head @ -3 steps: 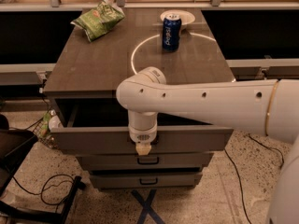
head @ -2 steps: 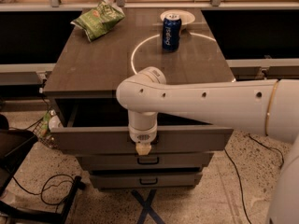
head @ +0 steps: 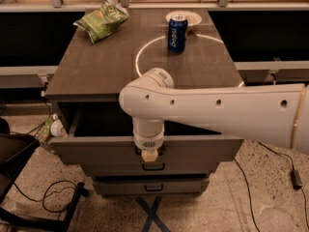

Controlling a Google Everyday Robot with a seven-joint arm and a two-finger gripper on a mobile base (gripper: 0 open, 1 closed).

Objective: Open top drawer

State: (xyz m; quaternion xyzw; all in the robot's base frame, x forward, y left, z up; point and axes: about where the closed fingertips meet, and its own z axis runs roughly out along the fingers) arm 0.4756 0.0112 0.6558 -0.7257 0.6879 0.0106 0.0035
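Note:
The top drawer (head: 87,151) is the widest grey drawer of the cabinet. It stands partly pulled out, and its dark interior (head: 96,120) shows under the cabinet top. My gripper (head: 148,153) hangs from the white arm (head: 217,112) and points down at the centre of the drawer's front. It covers the spot where the handle sits, so only the handle's ends show. Two narrower grey drawers, the middle one (head: 116,168) and the bottom one (head: 120,186), sit shut below, each with a small dark handle.
On the cabinet top (head: 96,66) lie a green chip bag (head: 101,21), a blue can (head: 177,33) and a white plate (head: 183,17). A dark chair (head: 14,153) and cables (head: 53,197) are on the floor to the left. Another cable (head: 251,187) runs at the right.
The top drawer's front has come slightly further out towards the camera, with my gripper still at its centre. Nothing else has moved.

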